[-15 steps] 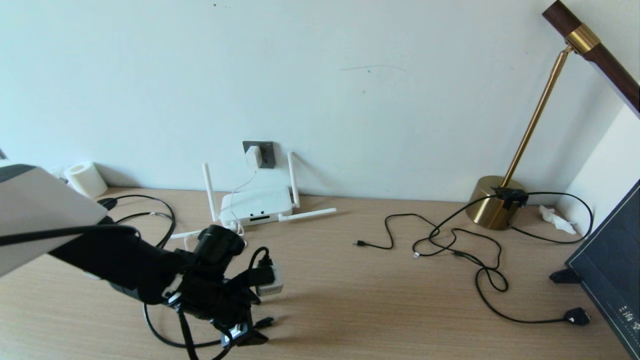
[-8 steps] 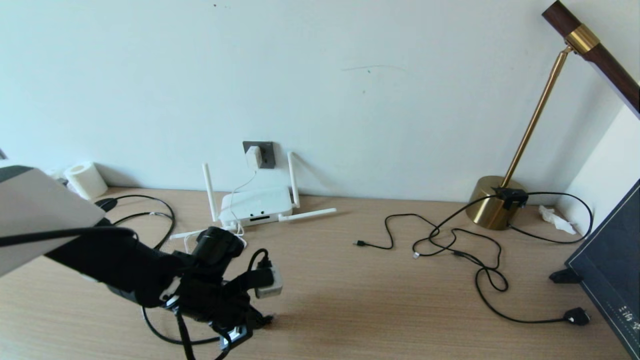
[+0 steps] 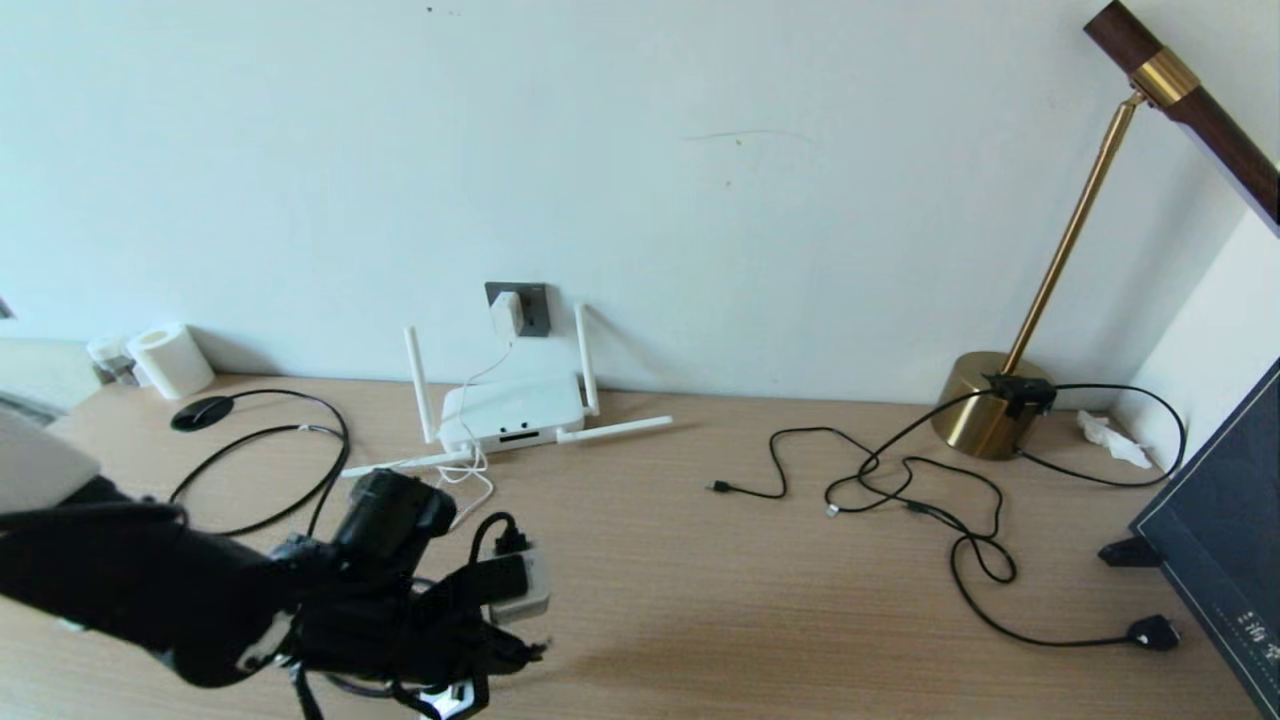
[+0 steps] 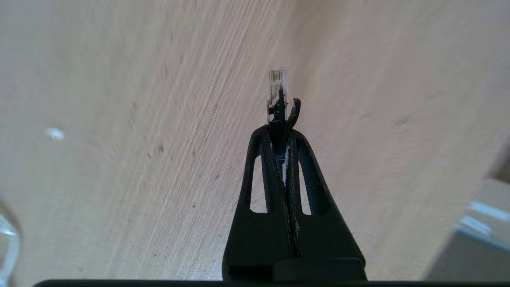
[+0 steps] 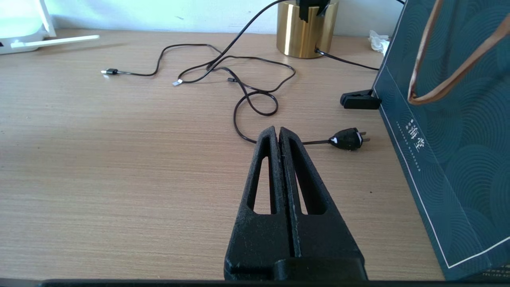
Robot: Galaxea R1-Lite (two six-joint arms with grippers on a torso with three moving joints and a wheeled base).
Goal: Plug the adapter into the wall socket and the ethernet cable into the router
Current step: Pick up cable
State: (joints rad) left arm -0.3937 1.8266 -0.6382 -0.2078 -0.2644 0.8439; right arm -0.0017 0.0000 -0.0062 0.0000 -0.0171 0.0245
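1. My left gripper (image 4: 279, 129) is pinching the ethernet cable (image 4: 277, 92) by its plug; the clear tip is sticking out beyond my fingertips, above the wooden desk (image 3: 700, 620).
2. The router (image 3: 512, 410) is sitting at about 12 o'clock from this gripper, against the wall.
3. The adapter (image 3: 507, 312) is sitting in the wall socket (image 3: 535, 308), just above the router.
4. My right gripper (image 5: 279, 133) is resting pressed together, holding nothing.

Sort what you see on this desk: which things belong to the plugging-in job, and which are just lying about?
Job: adapter in wall socket; router; ethernet cable, pinched in left gripper.

Lying about: brass lamp, thin black cables, paper roll, dark bag.
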